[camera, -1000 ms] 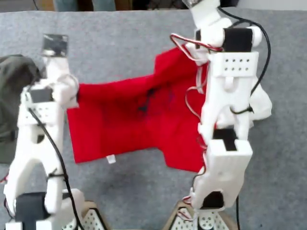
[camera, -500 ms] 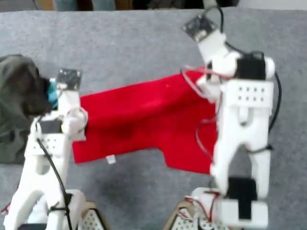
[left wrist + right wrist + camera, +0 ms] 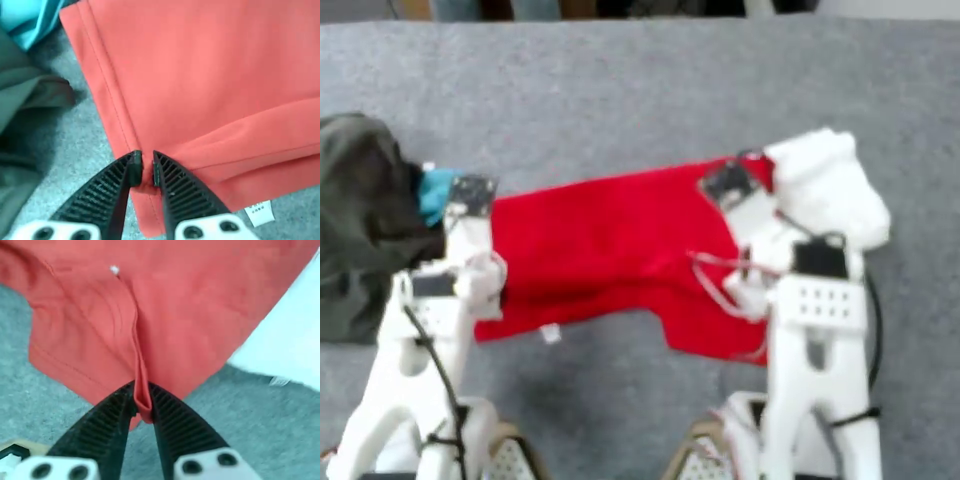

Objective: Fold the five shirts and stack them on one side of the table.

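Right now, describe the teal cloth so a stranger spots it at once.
On the grey table, find the dark green heap at the high view's left edge. Where it meets the red shirt, a small teal cloth peeks out, the only blue-green thing.

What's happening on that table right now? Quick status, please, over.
Left gripper shut on red shirt hem. Right gripper shut on a pinched fold of it. Dark shirt and white shirt crowd either end.
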